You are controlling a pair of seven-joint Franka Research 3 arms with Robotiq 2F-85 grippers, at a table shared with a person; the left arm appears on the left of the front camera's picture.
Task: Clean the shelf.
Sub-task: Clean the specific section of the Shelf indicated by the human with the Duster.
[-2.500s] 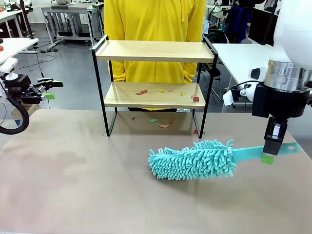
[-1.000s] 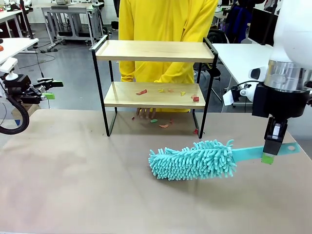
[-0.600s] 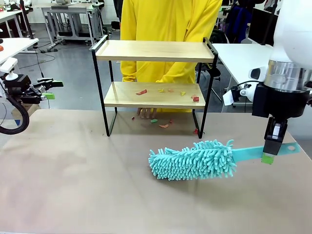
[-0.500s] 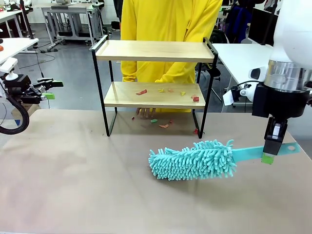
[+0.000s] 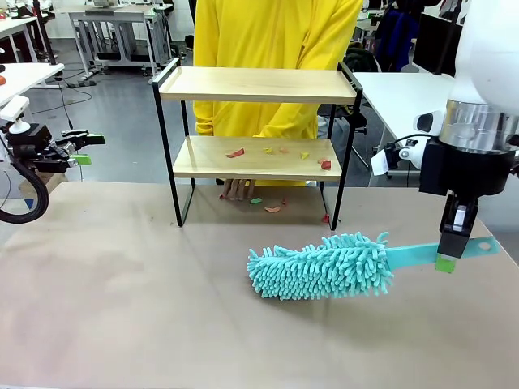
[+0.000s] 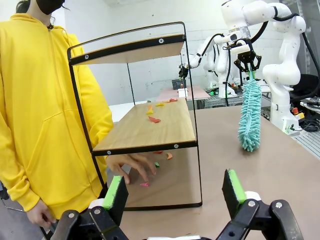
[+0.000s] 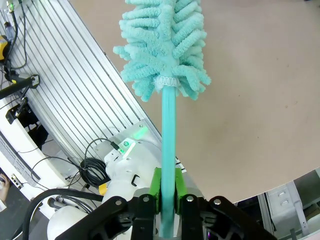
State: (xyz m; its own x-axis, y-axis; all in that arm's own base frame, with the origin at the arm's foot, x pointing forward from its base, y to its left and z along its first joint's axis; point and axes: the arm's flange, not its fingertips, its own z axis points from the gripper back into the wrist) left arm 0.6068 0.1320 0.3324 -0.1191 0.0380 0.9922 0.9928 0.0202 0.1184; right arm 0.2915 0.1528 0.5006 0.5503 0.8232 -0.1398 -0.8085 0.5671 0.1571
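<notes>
While my right gripper point(image 5: 444, 259) clamps the duster point(image 5: 320, 266) handle at lower right and my left gripper point(image 6: 174, 192) gapes empty, the shelf point(image 5: 258, 84) stands upper centre; sweeping its lower board risks striking the person's hand point(image 5: 235, 189) beneath.

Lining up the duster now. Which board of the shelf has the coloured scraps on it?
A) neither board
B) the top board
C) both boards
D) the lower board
D: the coloured scraps lie on the lower board of the shelf, while the top board shows plain wood.
</notes>
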